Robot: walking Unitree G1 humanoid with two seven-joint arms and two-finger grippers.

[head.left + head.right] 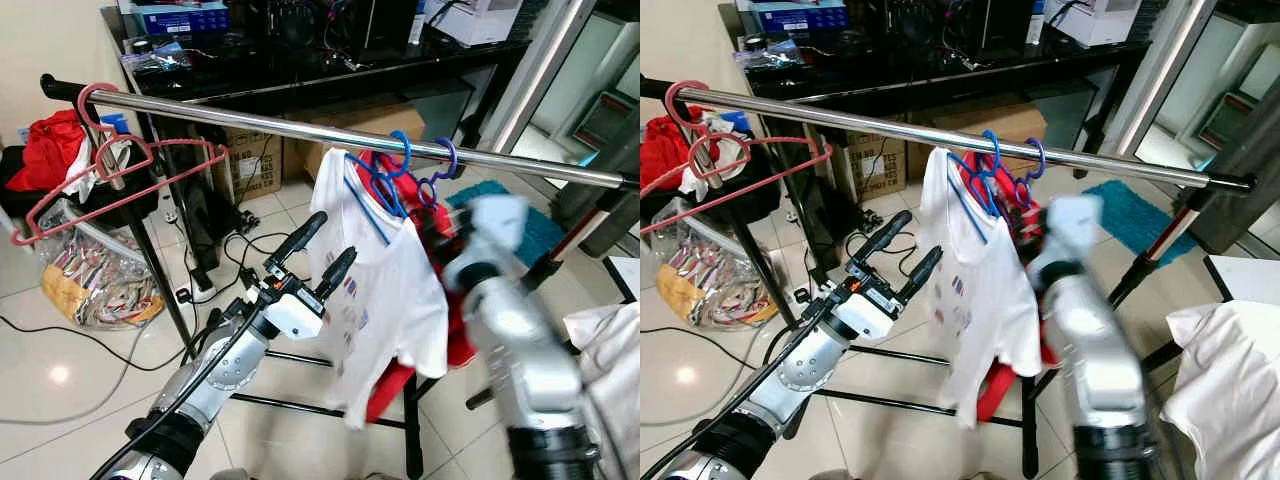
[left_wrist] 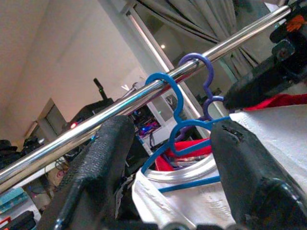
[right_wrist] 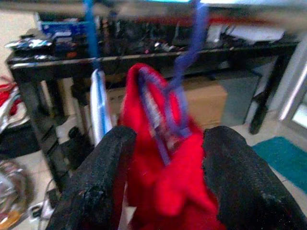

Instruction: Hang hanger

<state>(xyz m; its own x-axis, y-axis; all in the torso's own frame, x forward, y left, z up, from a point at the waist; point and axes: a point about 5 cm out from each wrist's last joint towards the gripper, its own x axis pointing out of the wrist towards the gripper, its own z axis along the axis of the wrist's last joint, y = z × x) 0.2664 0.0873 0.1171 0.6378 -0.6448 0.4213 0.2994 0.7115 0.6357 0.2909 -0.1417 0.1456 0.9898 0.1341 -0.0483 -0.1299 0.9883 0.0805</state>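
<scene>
A chrome rail [image 1: 300,128] runs across in front of me. On it hang a blue hanger [image 1: 397,160] carrying a white T-shirt [image 1: 385,300] and, beside it, a purple hanger [image 1: 446,160] with a red garment [image 3: 163,191]. One bare pink hanger hangs at the rail's left end. My left gripper [image 1: 334,237] is open and empty, raised just left of the white shirt, below the rail. My right arm [image 1: 510,330] is blurred at the shirt's right. In its wrist view the right gripper [image 3: 168,136] is open, with the red garment just beyond its fingers.
A black desk [image 1: 300,75] with boxes stands behind the rail, a cardboard box [image 1: 250,160] under it. Cables [image 1: 230,250] and a plastic bag [image 1: 95,280] lie on the tiled floor at the left. The rack's black legs [image 1: 410,430] are below. White cloth [image 1: 610,350] lies right.
</scene>
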